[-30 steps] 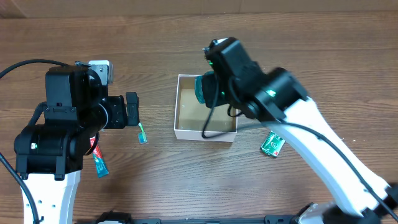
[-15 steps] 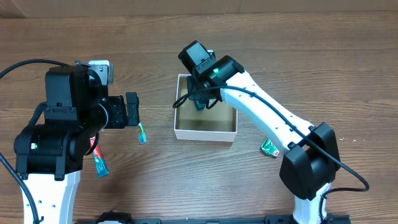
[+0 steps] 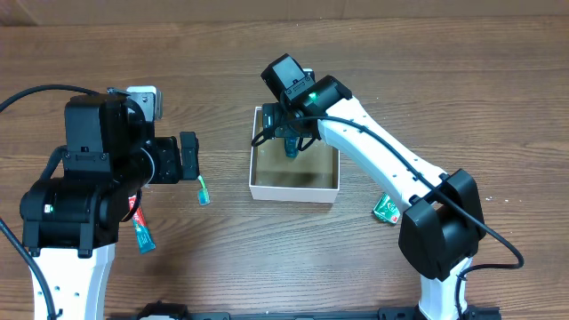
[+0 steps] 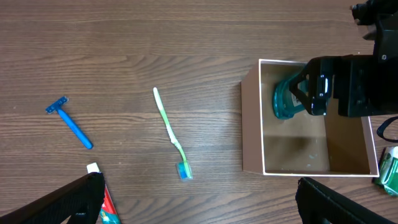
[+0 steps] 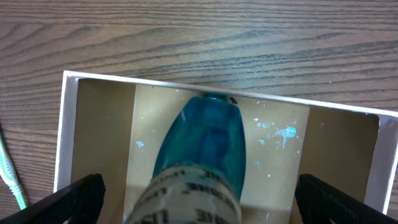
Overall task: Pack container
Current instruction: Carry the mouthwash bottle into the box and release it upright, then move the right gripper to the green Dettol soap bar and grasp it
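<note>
You have the container (image 3: 293, 192) mid-bench, the teal bottle (image 5: 208, 140) standing upright on its floor between the wide-spread fingers of your right claw (image 5: 200, 186), which grips nothing, and your left claw (image 4: 199, 186) gaping empty; a careless withdrawal could snag the bottle or drag the container.

The far half of the container (image 3: 293, 191) is blocked. A teal bottle (image 4: 286, 99) stands toward the far wall, left of centre. The right gripper (image 3: 289, 133) is directly above it, fingers spread wider than the bottle, and its arm crosses over the far-right corner. The near half of the box floor is bare and reachable from above. Bare wood separates the left wall from the toothbrush (image 4: 169, 129). A razor (image 4: 69, 122) lies farther left, a toothpaste tube (image 4: 107, 208) nearer. A green packet (image 3: 388, 208) lies off the near-right corner, apart from the box.
</note>
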Controlling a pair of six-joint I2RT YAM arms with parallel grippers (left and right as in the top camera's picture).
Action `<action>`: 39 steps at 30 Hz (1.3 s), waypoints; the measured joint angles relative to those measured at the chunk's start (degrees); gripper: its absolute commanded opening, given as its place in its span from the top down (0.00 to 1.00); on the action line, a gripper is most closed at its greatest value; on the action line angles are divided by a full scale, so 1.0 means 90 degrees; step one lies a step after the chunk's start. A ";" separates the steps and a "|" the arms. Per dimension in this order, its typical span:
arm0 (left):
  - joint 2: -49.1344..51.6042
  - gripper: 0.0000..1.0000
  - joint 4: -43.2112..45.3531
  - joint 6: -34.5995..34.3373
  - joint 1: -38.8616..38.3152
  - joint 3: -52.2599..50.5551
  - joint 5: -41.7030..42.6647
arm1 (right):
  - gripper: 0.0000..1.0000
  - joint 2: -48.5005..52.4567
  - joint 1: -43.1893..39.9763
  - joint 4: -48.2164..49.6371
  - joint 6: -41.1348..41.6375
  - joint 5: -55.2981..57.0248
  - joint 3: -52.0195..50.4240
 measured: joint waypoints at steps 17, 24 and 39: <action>0.0000 0.00 0.0002 0.0000 0.0000 0.0000 0.0000 | 0.00 -0.3368 -0.1328 -0.1069 0.0199 0.0959 0.0153; 0.0010 0.00 0.0010 0.0000 0.0000 0.0000 0.0000 | 0.00 -0.3259 -0.3453 -0.1824 0.0707 0.0712 -0.0923; 0.0012 0.00 0.0002 0.0000 0.0000 0.0012 0.0000 | 0.00 -0.3113 -0.3716 0.0585 0.0376 -0.0930 -0.5549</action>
